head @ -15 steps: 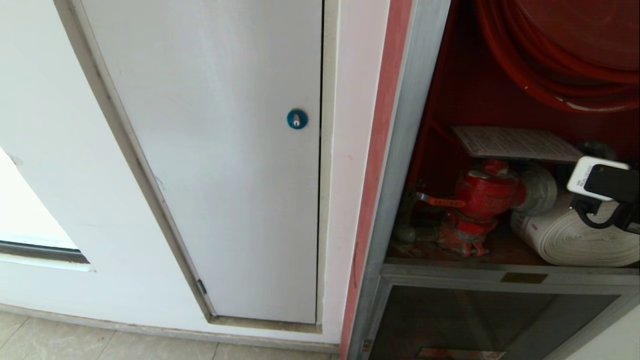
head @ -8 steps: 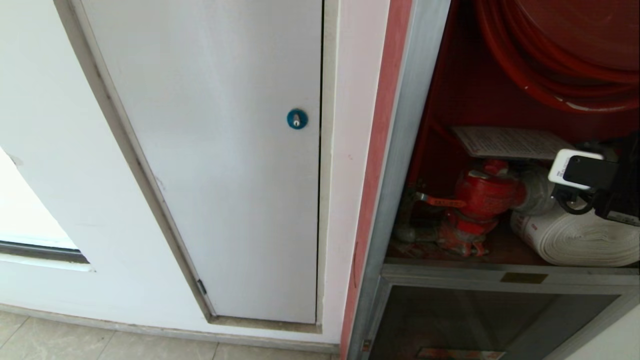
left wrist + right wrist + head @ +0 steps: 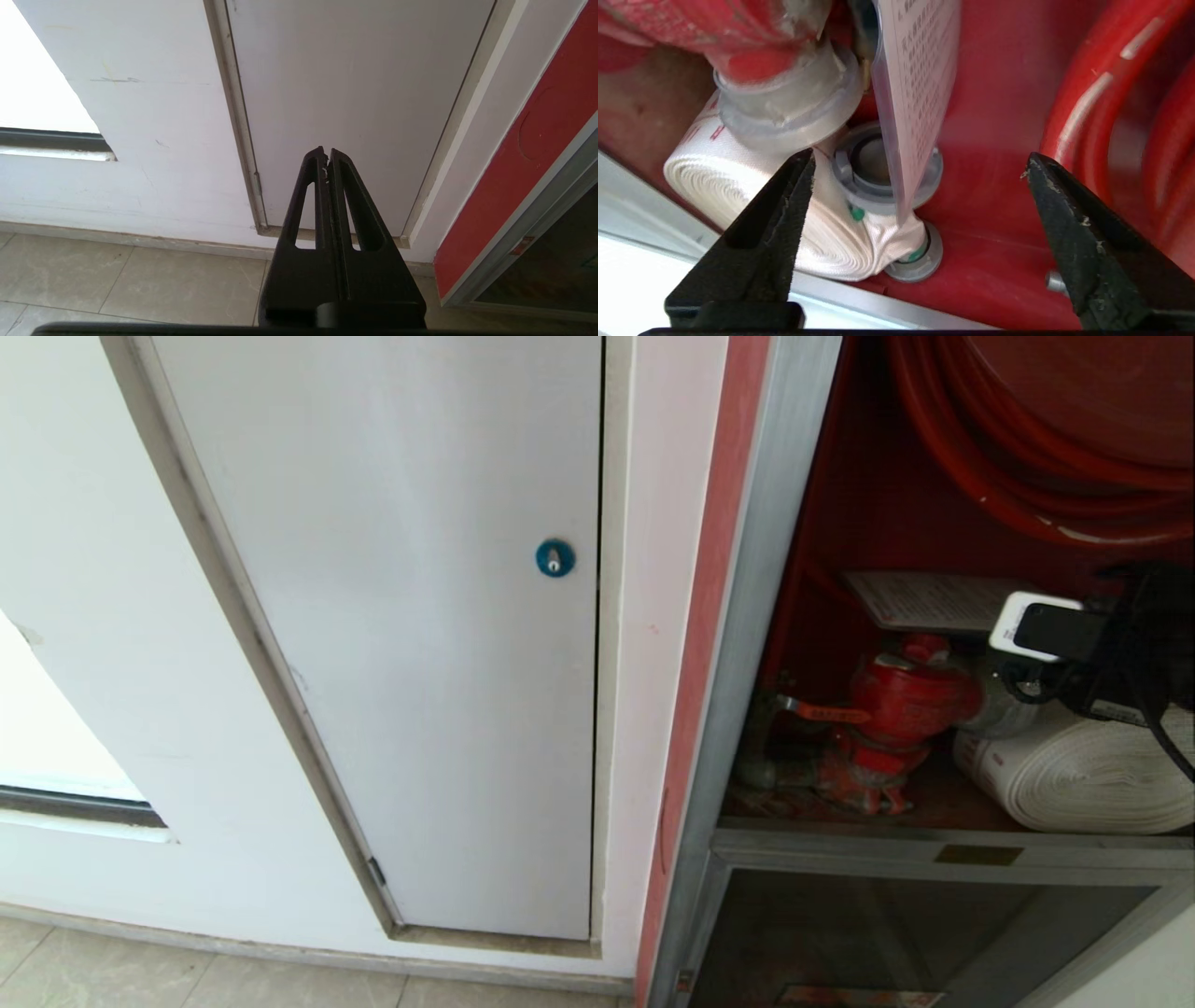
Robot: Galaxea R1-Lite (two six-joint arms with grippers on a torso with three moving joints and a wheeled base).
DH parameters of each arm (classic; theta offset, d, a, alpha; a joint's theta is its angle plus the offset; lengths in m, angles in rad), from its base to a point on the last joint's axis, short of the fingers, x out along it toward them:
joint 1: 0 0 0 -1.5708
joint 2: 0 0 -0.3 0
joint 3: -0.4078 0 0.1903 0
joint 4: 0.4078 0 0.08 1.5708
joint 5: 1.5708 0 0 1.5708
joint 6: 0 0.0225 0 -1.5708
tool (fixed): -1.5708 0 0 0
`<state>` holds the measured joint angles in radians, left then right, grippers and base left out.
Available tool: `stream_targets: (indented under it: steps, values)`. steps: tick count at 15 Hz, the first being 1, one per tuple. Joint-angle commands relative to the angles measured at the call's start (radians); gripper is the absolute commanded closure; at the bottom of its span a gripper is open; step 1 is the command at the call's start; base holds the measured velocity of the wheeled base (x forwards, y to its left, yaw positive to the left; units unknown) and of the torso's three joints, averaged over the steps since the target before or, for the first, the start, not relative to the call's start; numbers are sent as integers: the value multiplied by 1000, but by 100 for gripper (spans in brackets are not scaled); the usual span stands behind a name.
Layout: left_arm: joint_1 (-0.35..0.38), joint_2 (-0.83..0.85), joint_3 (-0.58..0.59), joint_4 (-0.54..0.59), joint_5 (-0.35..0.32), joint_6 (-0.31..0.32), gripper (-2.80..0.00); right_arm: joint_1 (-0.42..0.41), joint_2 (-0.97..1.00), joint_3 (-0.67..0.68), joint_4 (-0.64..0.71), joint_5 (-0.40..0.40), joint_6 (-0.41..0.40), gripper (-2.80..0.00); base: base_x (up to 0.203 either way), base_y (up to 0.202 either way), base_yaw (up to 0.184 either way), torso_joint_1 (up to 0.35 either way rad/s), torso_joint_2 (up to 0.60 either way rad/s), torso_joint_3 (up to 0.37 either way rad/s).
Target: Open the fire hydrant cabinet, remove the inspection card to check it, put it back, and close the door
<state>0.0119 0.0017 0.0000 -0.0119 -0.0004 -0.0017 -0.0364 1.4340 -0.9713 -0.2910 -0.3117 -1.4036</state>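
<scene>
Inspection card (image 3: pixel 920 88) sits inside the fire hydrant cabinet (image 3: pixel 761 616), lying flat-ish on top of the red hydrant valve (image 3: pixel 901 705), w/ its lower corner hanging down in front of a grey hose coupling (image 3: pixel 873 172). It's printed paper in a clear plastic sleeve: prob. very light, bendy, slick on the faces. Sleeve edge looks thin, so a pinch across the free edge or corner nearest the arm seems best; squeezing flat on both faces should hold w/o creasing. Risk: sleeve slides out of the pads, or card flexes and catches on the valve.

Right end effector (image 3: pixel 920 191) is in the cabinet just short of the card, jaws spread wide, nothing in them; card edge falls between the two fingers (image 3: pixel 780 205) in the wrist view but no contact visible. Rolled white fire hose (image 3: pixel 1083 775) lies below, red hose reel (image 3: pixel 1027 448) above. Cabinet stands open; the door itself isn't in view.

Left end effector (image 3: pixel 327 161) is parked off to the side, tips pressed together, empty, pointing at the white panel door (image 3: pixel 401 616) and floor (image 3: pixel 117 280).
</scene>
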Motion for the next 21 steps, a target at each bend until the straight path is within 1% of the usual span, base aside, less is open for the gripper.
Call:
stream_targets:
  steps: [1, 4, 8, 10, 12, 13, 21]
  values:
    - [0, 1, 5, 0, 0, 0, 0, -3, 40, -9, -8, -1, -6, -280, 0, 0, 0, 0, 0, 0]
    - [0, 1, 5, 0, 0, 0, 0, -27, 81, -43, -36, -4, -7, -280, 0, 0, 0, 0, 0, 0]
    - [0, 1, 5, 0, 0, 0, 0, -59, 103, -73, -37, -2, -8, -280, 0, 0, 0, 0, 0, 0]
    - [0, 1, 5, 0, 0, 0, 0, -60, 121, -83, -47, 1, -6, -280, 0, 0, 0, 0, 0, 0]
    - [0, 1, 5, 0, 0, 0, 0, -62, 144, -94, -87, 2, -8, -280, 0, 0, 0, 0, 0, 0]
    - [0, 1, 5, 0, 0, 0, 0, -62, 153, -104, -92, 2, -7, 0, 0, 0, 0, 0, 0, 0]
    - [0, 1, 5, 0, 0, 0, 0, -62, 158, -113, -94, 3, -6, 0, 0, 0, 0, 0, 0, 0]
